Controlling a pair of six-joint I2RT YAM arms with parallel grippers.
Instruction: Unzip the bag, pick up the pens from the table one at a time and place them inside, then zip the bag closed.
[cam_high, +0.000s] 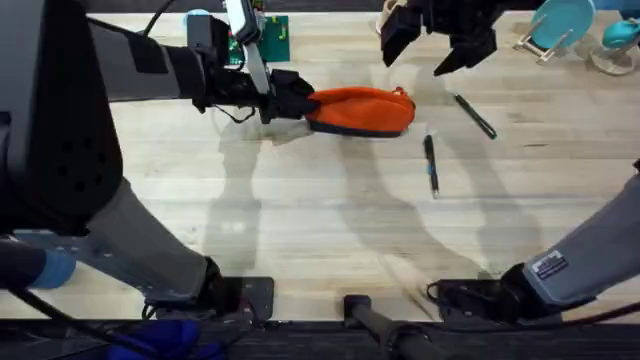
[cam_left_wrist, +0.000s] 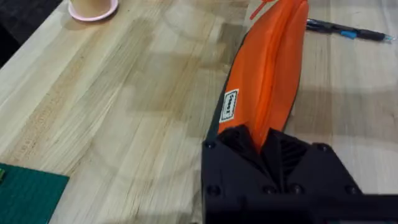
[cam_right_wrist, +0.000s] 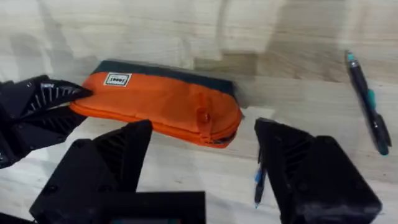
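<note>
My left gripper (cam_high: 290, 100) pinches end of orange bag (cam_high: 362, 110) lying mid-table (cam_high: 300, 230). My right gripper (cam_high: 440, 45) hovers beyond bag, fingers spread. Two pens (cam_high: 431, 165) (cam_high: 475, 116) lie right of bag.

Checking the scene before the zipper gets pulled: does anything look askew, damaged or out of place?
Nothing stands out. The orange fabric pouch lies intact on the light wood table, one end pinched by the left gripper. Both slim dark pens lie apart beside it. The right gripper hovers open.
</note>
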